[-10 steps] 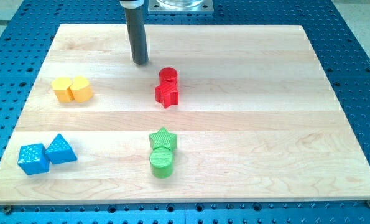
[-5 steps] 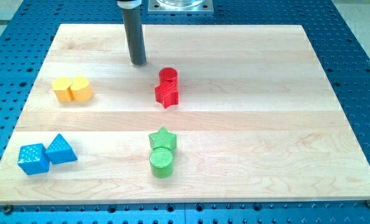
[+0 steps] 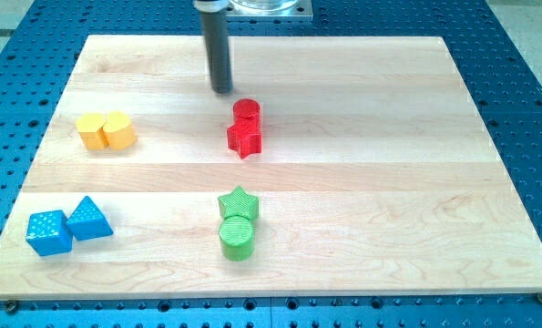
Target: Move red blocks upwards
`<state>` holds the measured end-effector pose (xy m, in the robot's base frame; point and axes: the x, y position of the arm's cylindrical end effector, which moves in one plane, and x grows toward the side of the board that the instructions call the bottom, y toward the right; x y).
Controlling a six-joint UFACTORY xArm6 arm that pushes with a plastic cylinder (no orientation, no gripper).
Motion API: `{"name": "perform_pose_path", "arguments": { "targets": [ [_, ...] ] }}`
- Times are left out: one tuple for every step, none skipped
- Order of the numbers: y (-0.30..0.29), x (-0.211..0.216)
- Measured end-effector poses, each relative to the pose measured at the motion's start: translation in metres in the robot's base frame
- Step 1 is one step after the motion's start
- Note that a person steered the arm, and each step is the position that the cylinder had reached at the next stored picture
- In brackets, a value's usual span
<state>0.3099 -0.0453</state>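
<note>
A red cylinder and a red star touch each other near the middle of the wooden board, the cylinder above the star. My tip rests on the board just above and to the left of the red cylinder, a small gap apart from it.
Two yellow blocks sit together at the view's left. A blue cube and a blue triangular block sit at the bottom left. A green star and a green cylinder sit below the red blocks.
My tip has moved to the right, closer to the red cylinder. No block has moved.
</note>
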Motion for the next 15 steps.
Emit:
{"name": "perform_pose_path", "arguments": {
  "targets": [
    [0.070, 0.028],
    [0.095, 0.076],
    [0.095, 0.077],
    [0.095, 0.077],
    [0.096, 0.088],
    [0.108, 0.102],
    [0.108, 0.119],
    [0.089, 0.139],
    [0.058, 0.139],
    [0.015, 0.098],
    [-0.013, 0.048],
    [-0.032, 0.053],
    [0.031, 0.095],
    [-0.015, 0.145],
    [-0.029, 0.109]
  ]
}}
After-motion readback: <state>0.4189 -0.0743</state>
